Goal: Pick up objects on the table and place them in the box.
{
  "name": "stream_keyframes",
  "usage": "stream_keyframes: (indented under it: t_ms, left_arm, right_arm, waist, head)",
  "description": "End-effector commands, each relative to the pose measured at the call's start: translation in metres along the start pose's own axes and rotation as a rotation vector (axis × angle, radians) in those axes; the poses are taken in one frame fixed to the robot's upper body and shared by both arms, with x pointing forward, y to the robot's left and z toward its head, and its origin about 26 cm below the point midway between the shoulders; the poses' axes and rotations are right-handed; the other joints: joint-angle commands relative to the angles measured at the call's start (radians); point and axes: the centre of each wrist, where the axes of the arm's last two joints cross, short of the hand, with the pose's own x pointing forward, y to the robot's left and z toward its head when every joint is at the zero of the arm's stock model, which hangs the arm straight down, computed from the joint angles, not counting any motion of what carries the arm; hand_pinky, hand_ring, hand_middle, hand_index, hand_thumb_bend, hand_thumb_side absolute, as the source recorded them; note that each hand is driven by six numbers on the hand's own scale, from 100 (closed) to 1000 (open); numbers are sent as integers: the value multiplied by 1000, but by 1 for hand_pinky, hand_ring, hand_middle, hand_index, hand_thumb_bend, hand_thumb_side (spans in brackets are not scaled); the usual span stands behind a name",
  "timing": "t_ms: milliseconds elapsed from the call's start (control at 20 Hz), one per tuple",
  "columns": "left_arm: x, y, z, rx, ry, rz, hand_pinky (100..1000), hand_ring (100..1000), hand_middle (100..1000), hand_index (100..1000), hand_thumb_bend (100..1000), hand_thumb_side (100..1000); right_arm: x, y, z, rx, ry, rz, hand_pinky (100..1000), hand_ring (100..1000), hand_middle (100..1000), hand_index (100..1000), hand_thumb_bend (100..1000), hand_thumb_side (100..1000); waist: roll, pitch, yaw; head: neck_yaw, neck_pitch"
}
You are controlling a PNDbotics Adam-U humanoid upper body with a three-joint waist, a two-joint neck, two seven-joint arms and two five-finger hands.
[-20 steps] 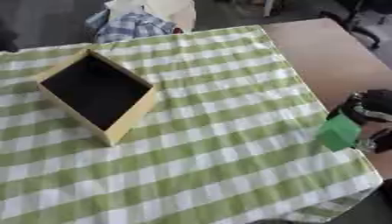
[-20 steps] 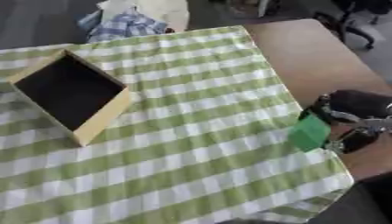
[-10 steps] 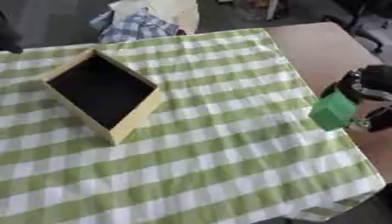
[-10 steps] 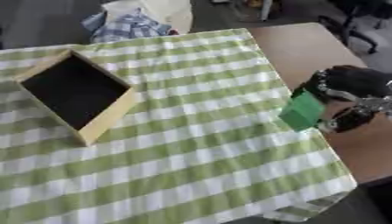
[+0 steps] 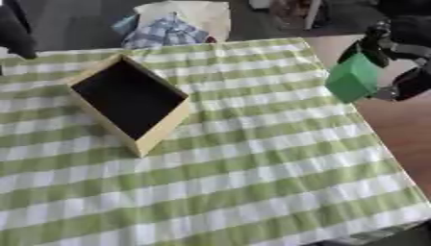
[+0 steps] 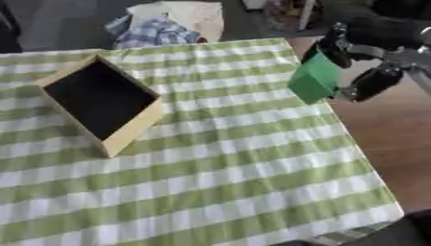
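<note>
Your right hand point(image 6: 363, 56) has its fingers curled round the green block point(image 6: 314, 80), holding it in the air above the desk's point(image 6: 402, 139) right edge. The box point(image 6: 99, 103) sits open on the checked cloth point(image 6: 227, 168), well to the left.

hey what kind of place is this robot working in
Probably an indoor lab or office test space. A table draped in a green checked tablecloth holds an open box, the right hand holds a green block, and clothes lie piled beyond.
</note>
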Motion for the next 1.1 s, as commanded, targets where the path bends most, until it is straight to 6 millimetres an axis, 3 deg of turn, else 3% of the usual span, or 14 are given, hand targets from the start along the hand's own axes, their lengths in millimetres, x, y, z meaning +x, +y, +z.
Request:
stream_keyframes:
  t_ms: [50,650,1100]
  left_arm:
    - [5,1,-4,-3,-25,7,501,558,539,715,100,562]
    - [6,-3,-8,4,-39,38,504,559,538,715,100,565]
    - [9,-6,-16,12,-71,59,506,561,538,715,100,567]
  right_arm:
    - [-5,-15,-12,-15,-27,-40,215,320,250,392,100,100]
    - [-1,-43,-98,-73,-157,-175,182,304,237,388,100,100]
    - [23,-50,-156,-147,-226,-235,154,286,221,378,100,100]
  waist:
    - [-2,-20,5]
    - [2,-27,37]
    - [6,-16,67]
  head:
    - [0,8]
    - [-2,21]
    - [-19,25]
